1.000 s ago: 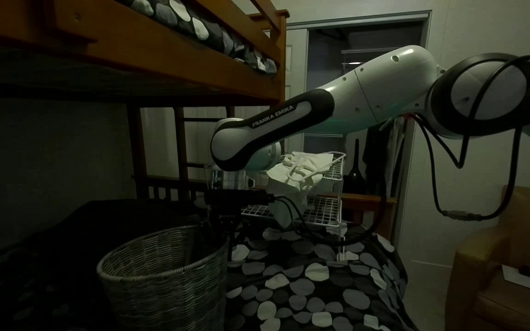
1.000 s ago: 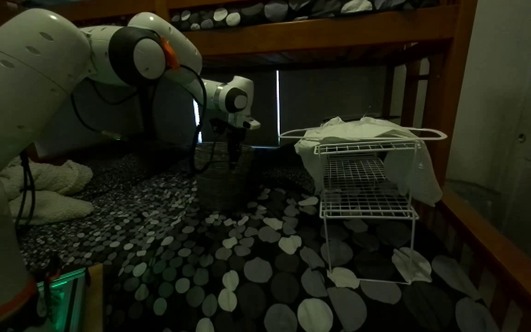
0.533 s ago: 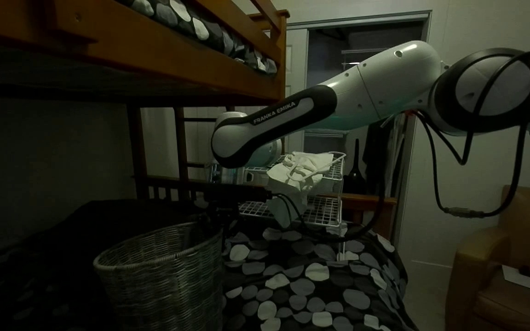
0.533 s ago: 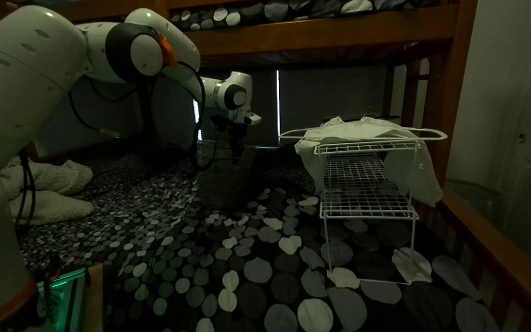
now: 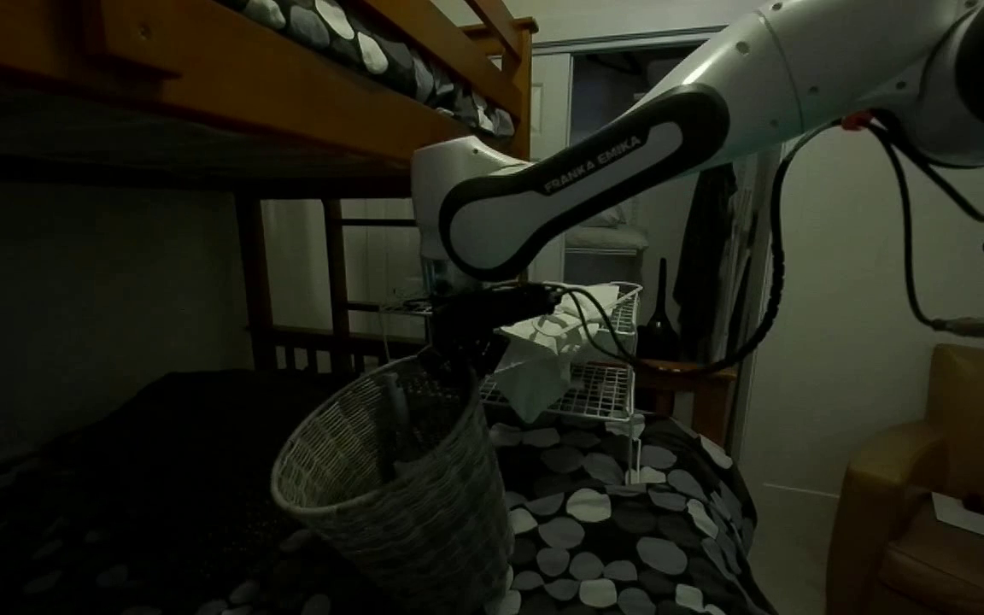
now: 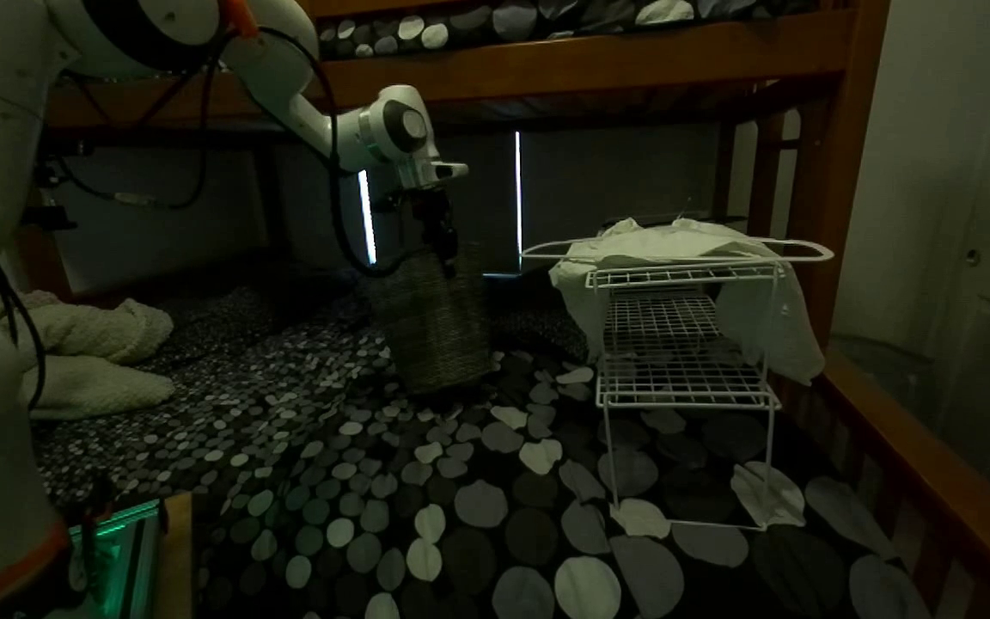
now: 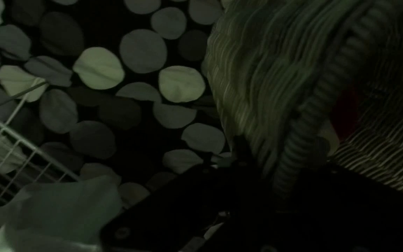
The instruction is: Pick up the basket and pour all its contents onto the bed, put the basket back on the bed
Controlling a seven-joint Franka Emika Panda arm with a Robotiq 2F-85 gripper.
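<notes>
Basket point(image 5: 411, 517): tilted, over the bed point(image 6: 495, 507); base contact unverified. My gripper point(image 6: 447, 254) is clamped on the basket's rim point(image 7: 310, 117). Body slants down from my grip, mouth obliquely upward; in my judgement, pouring requires tipping that mouth well below level.

My white arm point(image 5: 748, 102), black-trimmed and lettered FRANKA EMIKA, enters from the upper right in an exterior view and slopes down leftward to a bent wrist point(image 5: 441, 188). Below it hangs my black gripper point(image 5: 458, 367), pointing down and leaning a little off vertical. In the wrist view my two dark fingers point(image 7: 173, 203) form a pinch, one on each side of what they hold, much of their outline lost in shadow.
</notes>
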